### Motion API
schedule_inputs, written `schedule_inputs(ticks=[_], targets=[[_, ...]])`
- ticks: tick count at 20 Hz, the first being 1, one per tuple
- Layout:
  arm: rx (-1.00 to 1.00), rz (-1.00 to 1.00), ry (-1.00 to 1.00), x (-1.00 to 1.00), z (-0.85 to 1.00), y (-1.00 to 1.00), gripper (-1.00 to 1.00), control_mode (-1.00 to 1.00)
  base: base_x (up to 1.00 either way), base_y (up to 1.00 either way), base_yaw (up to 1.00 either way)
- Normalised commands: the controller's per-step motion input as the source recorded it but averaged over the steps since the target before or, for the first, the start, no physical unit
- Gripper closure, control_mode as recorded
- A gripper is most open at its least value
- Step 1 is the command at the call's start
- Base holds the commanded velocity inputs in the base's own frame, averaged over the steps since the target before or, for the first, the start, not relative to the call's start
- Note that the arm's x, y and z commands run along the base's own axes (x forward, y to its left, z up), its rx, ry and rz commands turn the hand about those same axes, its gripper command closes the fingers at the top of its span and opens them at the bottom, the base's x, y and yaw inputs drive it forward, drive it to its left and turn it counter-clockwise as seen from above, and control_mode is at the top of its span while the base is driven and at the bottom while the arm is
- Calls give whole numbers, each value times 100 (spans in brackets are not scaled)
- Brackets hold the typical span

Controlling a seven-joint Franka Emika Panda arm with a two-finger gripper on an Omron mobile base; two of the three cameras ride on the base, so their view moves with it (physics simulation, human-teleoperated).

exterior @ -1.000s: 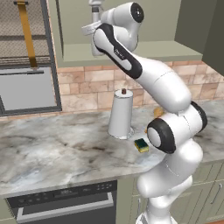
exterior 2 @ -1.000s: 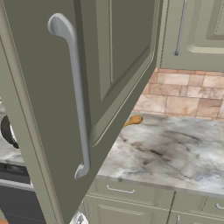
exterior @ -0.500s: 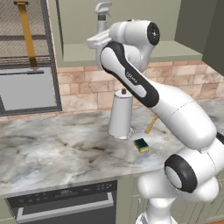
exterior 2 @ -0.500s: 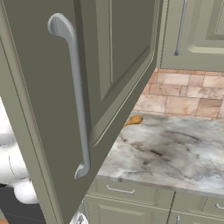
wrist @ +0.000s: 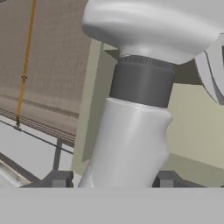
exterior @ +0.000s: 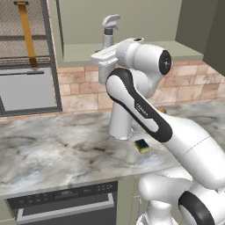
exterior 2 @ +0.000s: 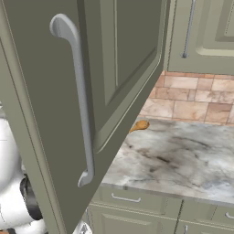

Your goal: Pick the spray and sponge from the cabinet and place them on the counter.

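A: Where was the spray (exterior: 108, 31)?
B: Upper centre of the left base frame, held upright in the air in front of the open cabinet (exterior: 132, 26). In the hand view its body (wrist: 127, 144) filled the middle, between the two fingertips (wrist: 59, 179).

A: Gripper (wrist: 109, 180) state?
B: Jaws stood either side of the bottle's body, holding it.

A: The sponge (exterior: 142, 145)?
B: On the counter (exterior: 52, 154), centre frame, beside the white roll (exterior: 121, 123).

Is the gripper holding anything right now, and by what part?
The spray sits between the fingertips at its lower body, held by them.
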Motion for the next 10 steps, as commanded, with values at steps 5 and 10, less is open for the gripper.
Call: schedule_inputs(ticks=[5, 10], targets=[[15, 0, 0, -19, -45, 9, 100, -100, 0, 0, 0], [9, 0, 0, -17, -58, 15, 100, -100, 0, 0, 0]])
